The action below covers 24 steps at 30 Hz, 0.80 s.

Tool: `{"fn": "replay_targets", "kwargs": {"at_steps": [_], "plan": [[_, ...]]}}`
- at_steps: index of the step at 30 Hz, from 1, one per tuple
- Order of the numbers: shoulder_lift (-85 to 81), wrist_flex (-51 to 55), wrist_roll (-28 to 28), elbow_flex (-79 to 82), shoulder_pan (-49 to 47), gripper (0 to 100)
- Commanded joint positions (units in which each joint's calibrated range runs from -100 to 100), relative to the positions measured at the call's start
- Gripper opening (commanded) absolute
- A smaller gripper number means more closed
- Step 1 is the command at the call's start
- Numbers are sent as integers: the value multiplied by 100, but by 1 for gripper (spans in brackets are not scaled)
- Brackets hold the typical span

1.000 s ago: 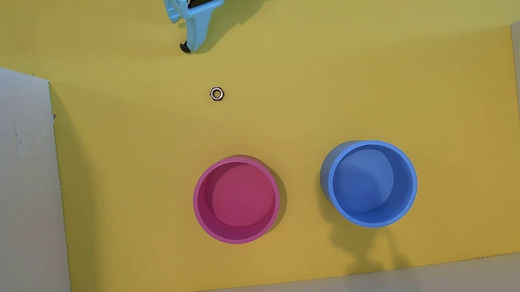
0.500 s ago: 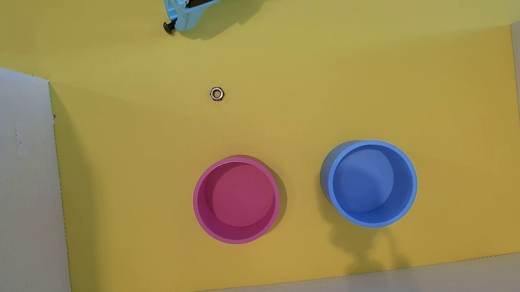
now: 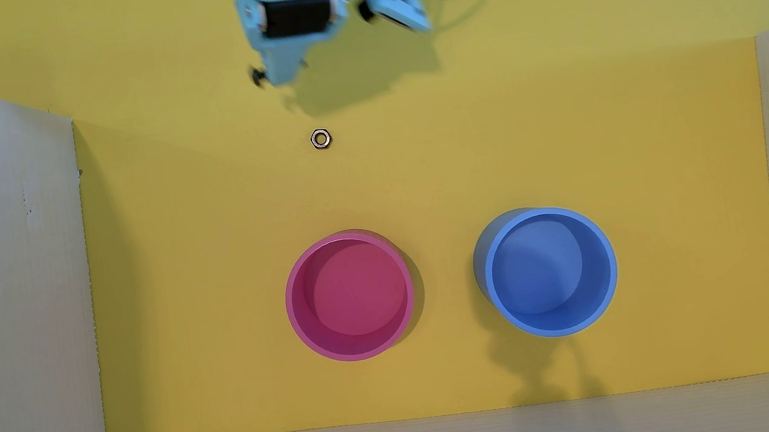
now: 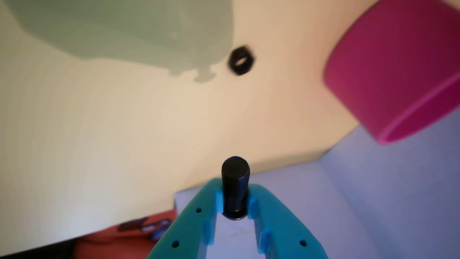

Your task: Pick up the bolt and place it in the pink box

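In the wrist view my teal gripper [image 4: 235,205] is shut on the black bolt [image 4: 235,180], which sticks out past the fingertips. The pink box [image 4: 391,68] shows at the upper right of that view. In the overhead view the gripper [image 3: 271,73] is at the top centre, above the yellow floor, with a dark bit of the bolt [image 3: 257,76] at its tip. The pink box [image 3: 357,352] stands well below it in that view, and nothing lies in it.
A silver hex nut [image 3: 320,138] lies on the yellow floor [image 3: 201,262] between gripper and pink box; it also shows in the wrist view [image 4: 240,60]. A blue round container [image 3: 559,329] stands right of the pink box. White cardboard walls [image 3: 5,311] enclose left, right and bottom.
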Motion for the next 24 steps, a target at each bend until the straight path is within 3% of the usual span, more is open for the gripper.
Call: {"fn": "replay_targets", "kwargs": {"at_steps": [1,10,24], "plan": [[-10,163,-431,-741,-428,1],[1639,163,-1082,-2342,-737,1],[4628,901,-1442,-5924,-848,1]]}}
